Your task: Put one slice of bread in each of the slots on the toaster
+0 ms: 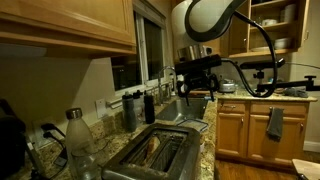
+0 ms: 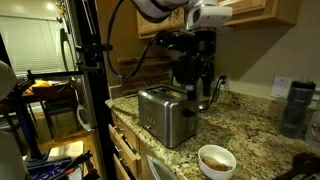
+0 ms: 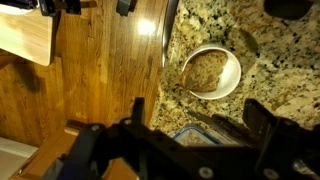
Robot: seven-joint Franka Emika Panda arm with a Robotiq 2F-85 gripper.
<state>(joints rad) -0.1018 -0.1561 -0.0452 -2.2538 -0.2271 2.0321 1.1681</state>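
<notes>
Your gripper (image 2: 196, 88) hangs with jaws spread wide, above the counter; the bowl (image 3: 211, 72) sits nearby.

Nothing can be read in any view: no text, label, brand, number or sign. The pictures are dim and coarse. Any marking on the toaster (image 2: 165, 115) is too small and blurred to make out in both exterior views. The same goes for the bottle (image 1: 76, 132) and the tumbler (image 2: 297, 104) on the counter.
</notes>
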